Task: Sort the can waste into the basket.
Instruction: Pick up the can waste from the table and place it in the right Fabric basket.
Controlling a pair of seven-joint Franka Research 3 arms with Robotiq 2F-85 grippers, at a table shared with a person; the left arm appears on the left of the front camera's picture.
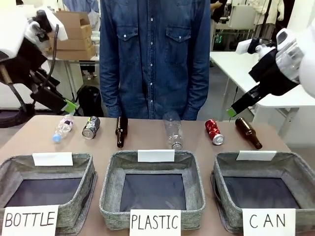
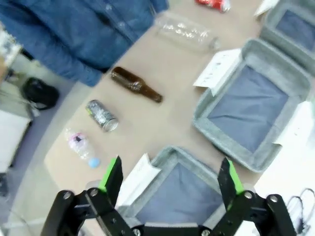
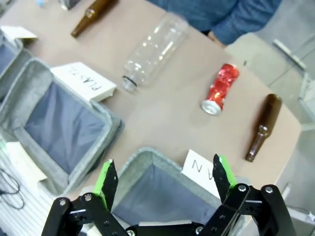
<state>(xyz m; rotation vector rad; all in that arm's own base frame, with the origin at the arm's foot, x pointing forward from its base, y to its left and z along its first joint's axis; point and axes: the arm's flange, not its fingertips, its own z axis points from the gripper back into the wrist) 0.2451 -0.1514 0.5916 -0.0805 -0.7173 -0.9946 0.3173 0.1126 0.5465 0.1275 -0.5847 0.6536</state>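
The left pincer [image 2: 171, 167] and right pincer [image 3: 163, 164] hang above the desk [image 1: 197, 143], each spread wide and empty. The red can [image 1: 214, 132] lies just behind the CAN basket [image 1: 295, 164]. The dark can [image 1: 91, 127] lies behind the BOTTLE basket [image 1: 15, 164].

Table [image 1: 147, 141]: small bottle [image 1: 63, 129], dark can [image 1: 91, 127], brown bottle [image 1: 120, 132], clear bottle [image 1: 173, 130], red can [image 1: 214, 132], second brown bottle [image 1: 248, 132]; CAN basket [image 1: 295, 160], two other baskets [image 1: 15, 160] [image 1: 110, 183].
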